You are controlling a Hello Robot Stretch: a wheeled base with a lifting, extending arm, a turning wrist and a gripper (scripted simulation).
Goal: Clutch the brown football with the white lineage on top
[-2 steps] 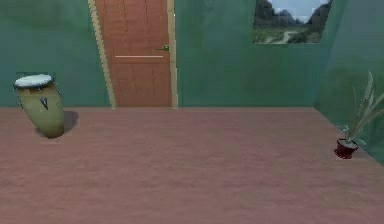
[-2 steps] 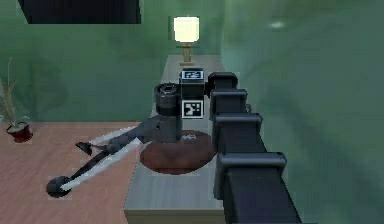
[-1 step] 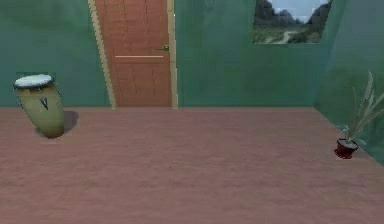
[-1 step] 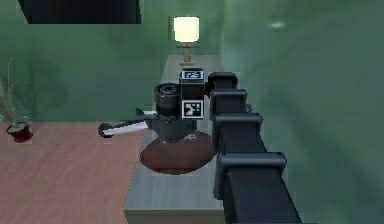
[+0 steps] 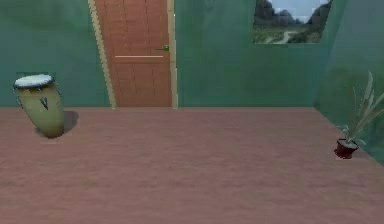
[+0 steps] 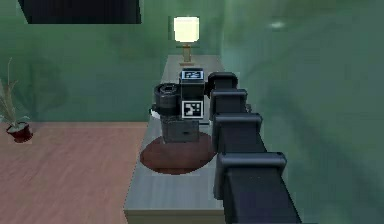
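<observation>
In the arm side view my arm's dark bar (image 6: pixel 245 160) reaches up from the bottom edge over a grey tabletop (image 6: pixel 150 200). At its far end, beside the white marker squares (image 6: pixel 191 95), sits my gripper (image 6: pixel 168 108). Just below the gripper a flat brown oval thing (image 6: pixel 175 158) lies on the tabletop; no white lines can be made out on it. It lies at the gripper's end on the surface, so I cannot tell whether the gripper holds anything or touches it.
A lit table lamp (image 6: pixel 185 30) stands at the table's far end against the green wall. A potted plant (image 6: pixel 15 125) stands on the floor, seen again as the plant (image 5: pixel 350 140). Ahead are a wooden door (image 5: pixel 135 55), a tall drum (image 5: pixel 40 105) and a landscape picture (image 5: pixel 290 20).
</observation>
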